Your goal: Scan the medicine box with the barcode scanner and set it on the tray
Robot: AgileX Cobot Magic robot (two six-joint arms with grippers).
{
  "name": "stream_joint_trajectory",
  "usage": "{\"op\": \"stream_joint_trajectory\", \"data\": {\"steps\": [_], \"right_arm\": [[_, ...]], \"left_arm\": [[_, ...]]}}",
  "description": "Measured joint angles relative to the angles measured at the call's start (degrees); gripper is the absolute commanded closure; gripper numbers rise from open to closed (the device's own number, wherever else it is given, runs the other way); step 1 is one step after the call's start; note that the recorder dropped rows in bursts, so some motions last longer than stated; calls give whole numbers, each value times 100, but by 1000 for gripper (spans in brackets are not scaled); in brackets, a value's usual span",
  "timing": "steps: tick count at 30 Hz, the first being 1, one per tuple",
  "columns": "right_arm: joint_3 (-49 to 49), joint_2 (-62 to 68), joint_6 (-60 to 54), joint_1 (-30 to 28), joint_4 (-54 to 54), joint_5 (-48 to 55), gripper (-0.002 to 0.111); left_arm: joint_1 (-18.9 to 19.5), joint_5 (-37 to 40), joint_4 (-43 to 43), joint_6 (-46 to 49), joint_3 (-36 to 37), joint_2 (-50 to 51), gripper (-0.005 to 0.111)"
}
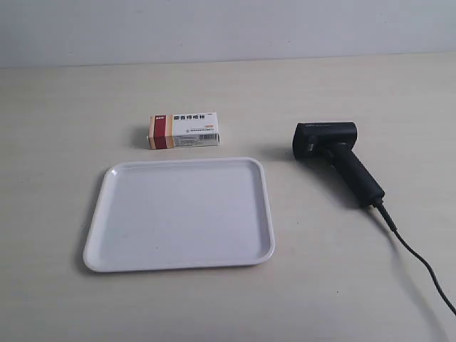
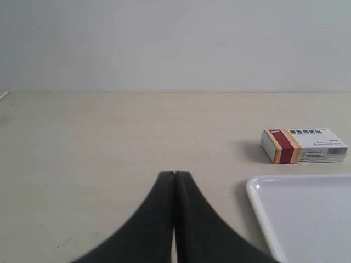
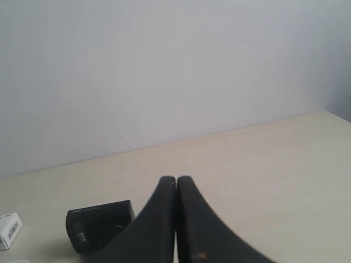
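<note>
The medicine box [image 1: 183, 130] lies flat on the table just behind the tray [image 1: 107, 235], its dark red and orange band at one end. In the left wrist view the box [image 2: 304, 146] and a corner of the tray [image 2: 263, 189] sit off to one side of my left gripper [image 2: 175, 174], which is shut and empty. The barcode scanner [image 1: 335, 153] lies on its side to the tray's right, its cable [image 1: 420, 263] trailing toward the near edge. My right gripper [image 3: 176, 179] is shut and empty, with the scanner's head [image 3: 98, 224] beside its fingers. Neither arm shows in the exterior view.
A pale wall [image 1: 228, 28] stands behind the table's far edge. The light wooden tabletop [image 1: 57, 107] spreads around the three objects. A sliver of the box [image 3: 8, 230] shows at the right wrist view's border.
</note>
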Motion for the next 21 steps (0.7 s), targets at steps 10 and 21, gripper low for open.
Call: {"op": "stream_joint_trajectory", "data": {"steps": [10, 21], "right_arm": [[0, 0, 0, 0, 0, 0, 108], [0, 0, 83, 0, 214, -99, 108]], "left_arm": [[0, 0, 20, 0, 0, 0, 105], [0, -864, -776, -734, 0, 0, 105]]}}
